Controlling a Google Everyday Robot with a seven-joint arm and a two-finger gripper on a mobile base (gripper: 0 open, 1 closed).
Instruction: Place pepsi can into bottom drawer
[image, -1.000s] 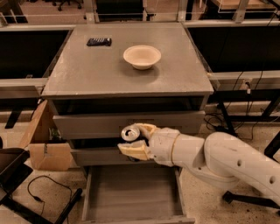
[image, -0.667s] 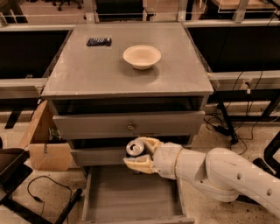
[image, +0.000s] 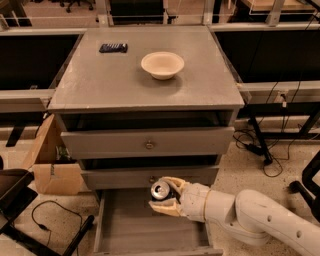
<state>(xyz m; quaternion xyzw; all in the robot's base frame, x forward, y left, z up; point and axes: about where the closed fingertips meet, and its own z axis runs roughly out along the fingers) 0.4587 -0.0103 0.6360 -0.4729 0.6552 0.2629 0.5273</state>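
Observation:
The pepsi can (image: 160, 190), dark with a silver top, is held in my gripper (image: 166, 195), whose cream fingers (image: 170, 208) are shut on its sides. The white arm reaches in from the lower right. The can hangs over the back part of the bottom drawer (image: 130, 230), which is pulled out from the grey cabinet (image: 100, 85) and shows a plank-like floor with low sides. The can is tilted with its top toward the camera. It sits just in front of the middle drawer's face.
A cream bowl (image: 162, 64) and a flat black item (image: 113, 48) lie on the cabinet top. Two upper drawers with round knobs (image: 149, 145) stand slightly open. A cardboard box (image: 50, 165) and cables lie on the floor at left; a chair base is at right.
My gripper with the can has moved down and a little to the right, from in front of the middle drawer to over the open bottom drawer.

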